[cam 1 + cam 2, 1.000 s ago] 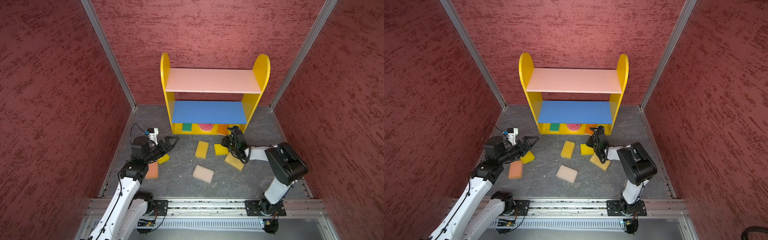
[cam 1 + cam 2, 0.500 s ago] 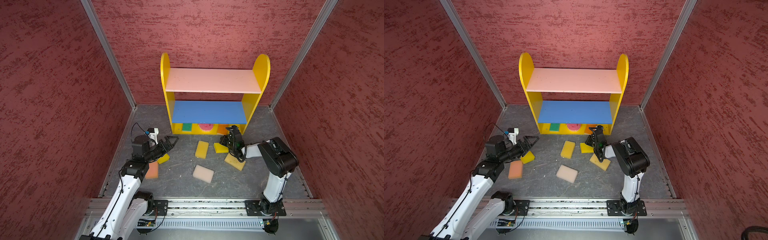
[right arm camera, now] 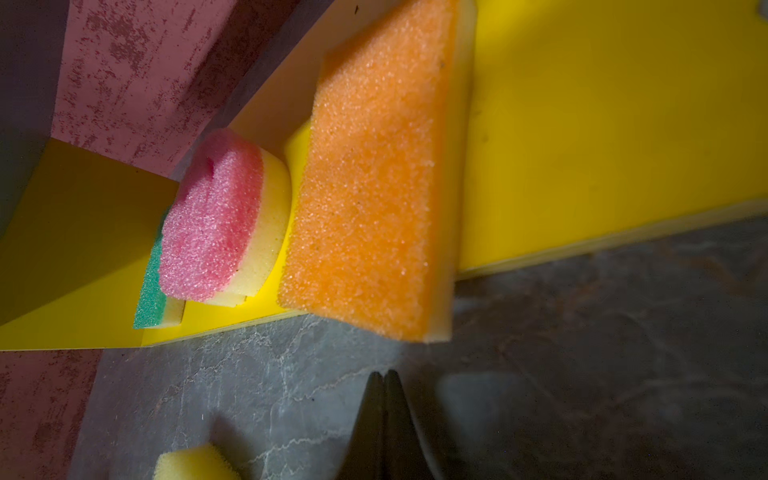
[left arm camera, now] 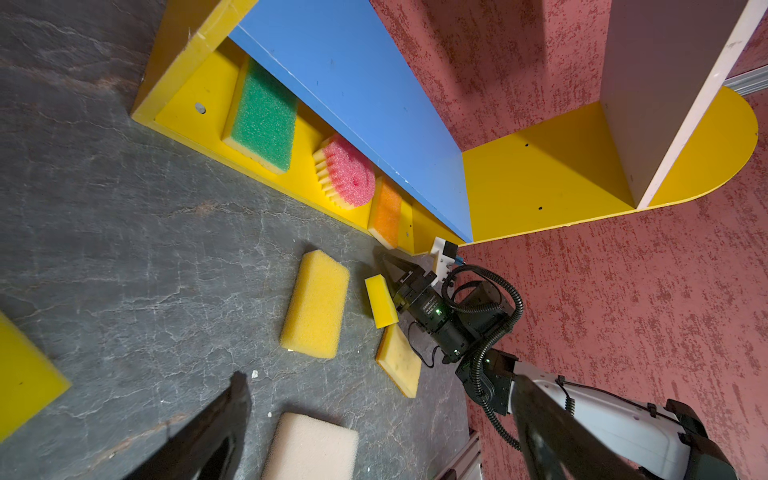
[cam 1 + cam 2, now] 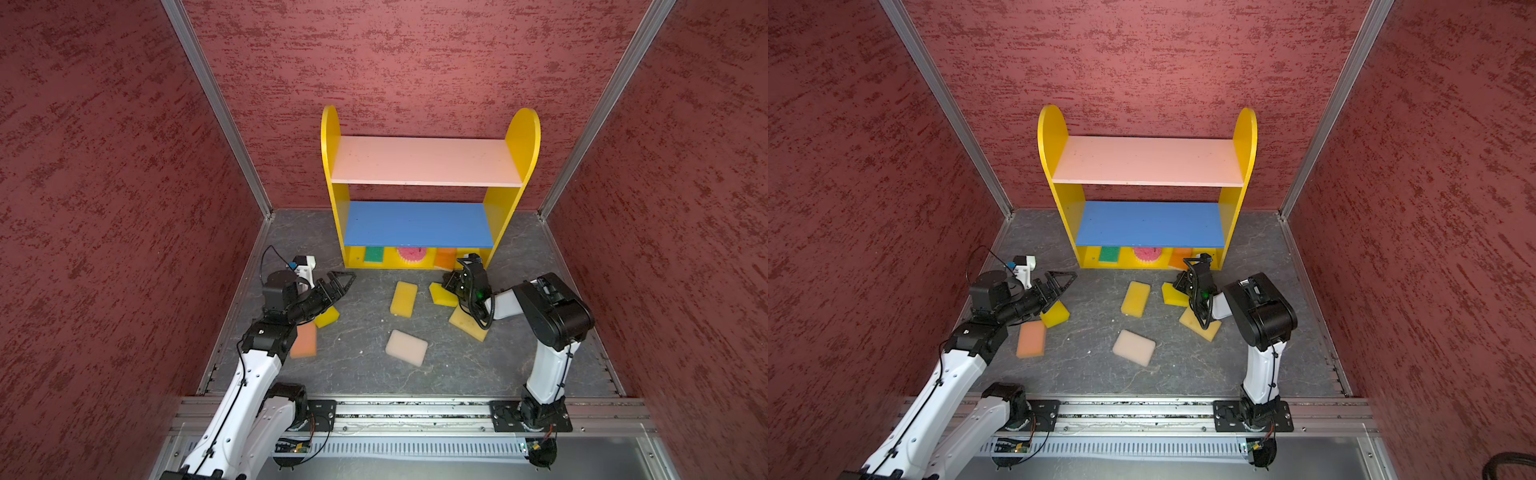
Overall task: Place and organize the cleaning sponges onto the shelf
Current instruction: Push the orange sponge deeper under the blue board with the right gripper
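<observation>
My right gripper [image 3: 383, 376] was pressed together and empty. Its tips sat low over the grey floor [image 5: 361, 266], just in front of the orange sponge [image 3: 374, 187], at the lower right of the shelf [image 5: 424, 160] in both top views. That sponge lay on the yellow bottom board with one corner poking past the front edge. The pink round sponge [image 3: 212, 216] was just beside it and the green sponge [image 4: 262, 120] beyond.

My left gripper [image 5: 343, 276] was spread wide and held nothing, at the middle left of a top view. A yellow block [image 5: 327, 316] lay partly under that arm.

Five other sponges lay on the floor across the lower middle, among them a long yellow sponge [image 5: 404, 298] and a cream sponge [image 5: 406, 348].

I judged them all to be light, soft foam that would squash and spring back. I would pinch one across its short width near the middle, and gently, since a corner grip would let it flop. The coarse faces looked grippy rather than slippery.
</observation>
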`<state>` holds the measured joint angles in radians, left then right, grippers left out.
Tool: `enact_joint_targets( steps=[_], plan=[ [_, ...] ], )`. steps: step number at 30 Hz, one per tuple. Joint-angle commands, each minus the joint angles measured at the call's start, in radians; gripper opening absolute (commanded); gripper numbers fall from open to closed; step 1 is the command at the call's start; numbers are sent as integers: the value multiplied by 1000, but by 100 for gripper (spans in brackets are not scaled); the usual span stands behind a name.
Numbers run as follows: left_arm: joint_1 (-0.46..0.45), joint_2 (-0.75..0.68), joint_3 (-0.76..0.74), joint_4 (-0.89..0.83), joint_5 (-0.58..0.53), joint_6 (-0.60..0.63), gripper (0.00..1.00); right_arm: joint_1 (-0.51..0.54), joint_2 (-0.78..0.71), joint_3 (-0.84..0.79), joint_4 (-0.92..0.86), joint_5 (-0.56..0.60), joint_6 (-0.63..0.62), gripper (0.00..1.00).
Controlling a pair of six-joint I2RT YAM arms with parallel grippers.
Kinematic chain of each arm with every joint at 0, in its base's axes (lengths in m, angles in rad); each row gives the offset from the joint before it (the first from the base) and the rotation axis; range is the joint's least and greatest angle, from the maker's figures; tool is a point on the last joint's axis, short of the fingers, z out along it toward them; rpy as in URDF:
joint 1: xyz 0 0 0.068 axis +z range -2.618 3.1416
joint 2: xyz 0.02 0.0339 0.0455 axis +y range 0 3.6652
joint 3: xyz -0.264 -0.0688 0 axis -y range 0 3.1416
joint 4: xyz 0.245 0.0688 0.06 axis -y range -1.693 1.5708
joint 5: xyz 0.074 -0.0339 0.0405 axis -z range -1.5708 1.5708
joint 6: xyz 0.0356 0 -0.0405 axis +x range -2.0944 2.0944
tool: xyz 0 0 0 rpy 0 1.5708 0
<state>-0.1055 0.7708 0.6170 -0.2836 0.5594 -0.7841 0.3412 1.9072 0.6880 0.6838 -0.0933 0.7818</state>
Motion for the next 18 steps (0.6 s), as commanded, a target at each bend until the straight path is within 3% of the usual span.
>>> enact_joint_targets(
  steps=[1, 18],
  plan=[
    [9, 10, -7, 21, 18, 22, 97, -13, -22, -33, 22, 3, 32, 0],
    [31, 15, -18, 32, 37, 28, 97, -28, -28, -71, 133, -36, 91, 0]
  ],
)
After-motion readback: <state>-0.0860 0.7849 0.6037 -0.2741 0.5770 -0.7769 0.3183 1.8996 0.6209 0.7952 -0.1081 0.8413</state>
